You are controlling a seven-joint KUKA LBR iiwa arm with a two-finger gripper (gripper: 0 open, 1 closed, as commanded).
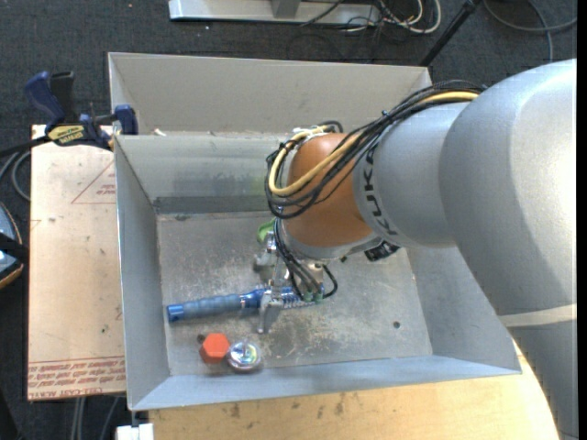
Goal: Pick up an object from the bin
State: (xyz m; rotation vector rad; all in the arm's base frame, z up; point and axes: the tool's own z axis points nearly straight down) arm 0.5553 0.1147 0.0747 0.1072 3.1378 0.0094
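Observation:
My gripper is down near the bin floor, a little left of the middle, under the orange wrist cover. It sits right over the right end of a long blue pen-like stick, which lies flat and points left towards the bin's left wall. A small orange-red cap and a shiny silver round piece lie side by side near the front wall, just below the stick and to the front left of the gripper.
A small green bit shows at the left edge of the wrist cover. The arm and its yellow and black cables cover the middle and right of the bin. Bare scuffed floor lies at the back left and front right.

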